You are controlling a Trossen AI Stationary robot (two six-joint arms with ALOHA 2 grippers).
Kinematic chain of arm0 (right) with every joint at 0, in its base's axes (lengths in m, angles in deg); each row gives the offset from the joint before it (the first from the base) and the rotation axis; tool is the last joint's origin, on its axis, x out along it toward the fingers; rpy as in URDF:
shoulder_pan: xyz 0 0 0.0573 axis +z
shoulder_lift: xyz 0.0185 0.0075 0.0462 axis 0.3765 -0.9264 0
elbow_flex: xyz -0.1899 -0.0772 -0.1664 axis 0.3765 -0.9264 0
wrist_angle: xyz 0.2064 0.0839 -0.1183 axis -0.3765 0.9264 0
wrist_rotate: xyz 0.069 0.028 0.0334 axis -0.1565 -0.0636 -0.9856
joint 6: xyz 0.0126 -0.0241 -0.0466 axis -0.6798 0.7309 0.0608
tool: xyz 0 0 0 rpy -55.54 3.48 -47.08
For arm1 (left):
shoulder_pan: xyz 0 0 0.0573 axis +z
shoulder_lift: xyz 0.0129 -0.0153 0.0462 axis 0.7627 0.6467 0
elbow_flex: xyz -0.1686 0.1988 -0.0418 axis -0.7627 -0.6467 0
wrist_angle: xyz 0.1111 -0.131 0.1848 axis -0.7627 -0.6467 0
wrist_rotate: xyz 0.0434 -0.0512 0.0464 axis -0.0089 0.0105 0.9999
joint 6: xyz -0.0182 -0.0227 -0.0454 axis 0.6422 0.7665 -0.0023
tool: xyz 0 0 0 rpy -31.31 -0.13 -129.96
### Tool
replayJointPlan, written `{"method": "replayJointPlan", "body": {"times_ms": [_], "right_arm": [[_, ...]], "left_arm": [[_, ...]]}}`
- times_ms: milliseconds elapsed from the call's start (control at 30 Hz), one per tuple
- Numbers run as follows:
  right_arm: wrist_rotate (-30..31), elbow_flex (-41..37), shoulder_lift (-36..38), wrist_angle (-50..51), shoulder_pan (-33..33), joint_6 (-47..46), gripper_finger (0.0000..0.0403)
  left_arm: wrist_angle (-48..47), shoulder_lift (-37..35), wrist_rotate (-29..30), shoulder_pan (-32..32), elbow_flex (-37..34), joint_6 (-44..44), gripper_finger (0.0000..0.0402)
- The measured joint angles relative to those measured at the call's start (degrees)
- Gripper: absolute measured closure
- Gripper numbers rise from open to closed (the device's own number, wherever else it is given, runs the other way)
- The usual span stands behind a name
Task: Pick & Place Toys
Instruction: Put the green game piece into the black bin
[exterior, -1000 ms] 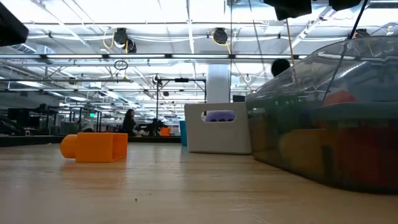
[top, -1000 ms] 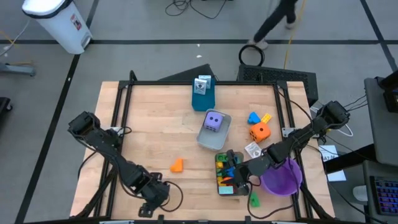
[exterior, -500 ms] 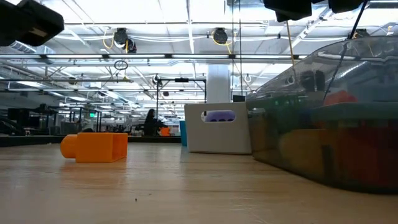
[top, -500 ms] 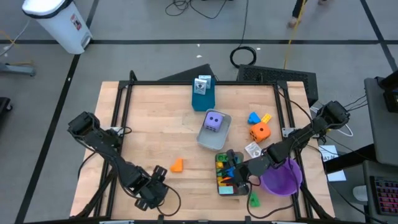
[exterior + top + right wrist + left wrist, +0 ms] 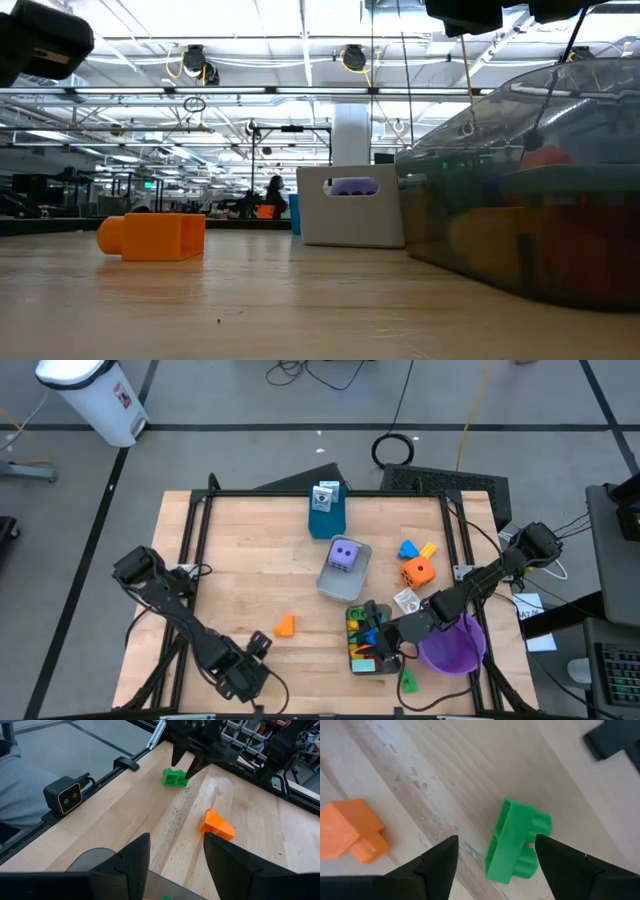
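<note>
The left gripper hangs over the front edge of the surface, left of the middle, its fingers spread wide and holding nothing. In the left wrist view a green brick lies on its side on the wood between those two fingers, touched by neither, and an orange brick lies apart from it on the bare wood. The right wrist view shows the same pair, with the left gripper poised just above the green brick and the orange one nearer the middle.

The right gripper sits over the grey tray of mixed bricks toward the front, just right of the middle, its fingers parted and empty. A purple bowl stands just beside that tray, toward the right edge, and another green brick lies at the front edge just below them.

A second grey tray near the middle holds the purple die. The orange die rests on the wood toward the right edge, with a blue brick and a yellow brick close behind it. A blue box stands at the back edge.
</note>
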Motion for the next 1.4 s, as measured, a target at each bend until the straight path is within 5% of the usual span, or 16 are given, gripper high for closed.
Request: {"method": "replayJointPlan", "body": {"times_ms": [533, 1400], "right_arm": [[0.0, 0.0, 0.0, 0.0, 0.0, 0.0, 0.0227], [0.0, 0.0, 0.0, 0.0, 0.0, 0.0, 0.0227]], "left_arm": [[-0.7, 4.7, -3.9, -0.5, 0.0, -8.2, 0.0133], [0.5, 6.4, -5.4, -0.1, 0.0, -7.9, 0.0145]]}}
